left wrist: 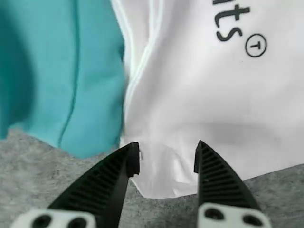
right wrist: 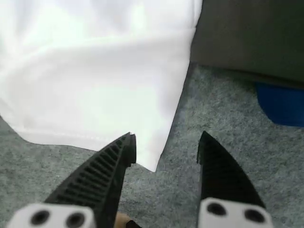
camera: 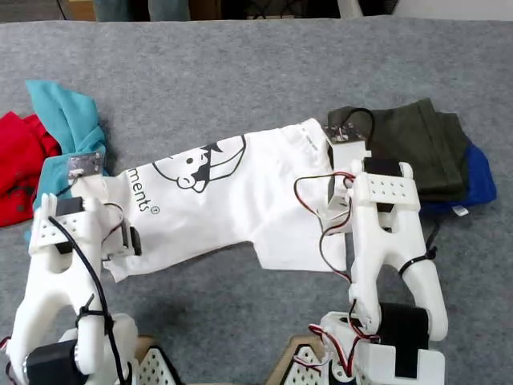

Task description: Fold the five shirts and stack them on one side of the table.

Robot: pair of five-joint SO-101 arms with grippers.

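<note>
High view: a white cotton shirt (camera: 240, 200) with a black cartoon and lettering printed on it is spread flat across the middle of the grey felt-covered table (camera: 240, 72). Its long axis runs from the near left to the far right. A crumpled teal shirt (camera: 68, 120) lies against its left end, with a crumpled red shirt (camera: 20, 160) farther left. Just beside its right end, a folded dark green shirt (camera: 409, 144) is stacked on a folded blue shirt (camera: 481, 184). Both white arms are stretched forward from the near edge. The left gripper (camera: 86, 170) is held low where white meets teal, and the right gripper (camera: 346, 138) is held low at the near right corner.

Left wrist view: the white cotton shirt (left wrist: 213, 95) is seen lightly creased, with a double-stitched hem lying against the teal shirt (left wrist: 61, 71). The left gripper (left wrist: 167, 149) is partly open and nothing is held. A corner of the white cloth lies under the gap, on the table (left wrist: 28, 161).

Right wrist view: a smooth hemmed corner of the white cotton shirt (right wrist: 95, 85) is seen beside the dark green shirt (right wrist: 247, 38) and the blue shirt (right wrist: 280, 104). The right gripper (right wrist: 167, 142) is likewise partly open and nothing is held. One finger is placed over the white corner, the other over the bare table (right wrist: 213, 109).
</note>
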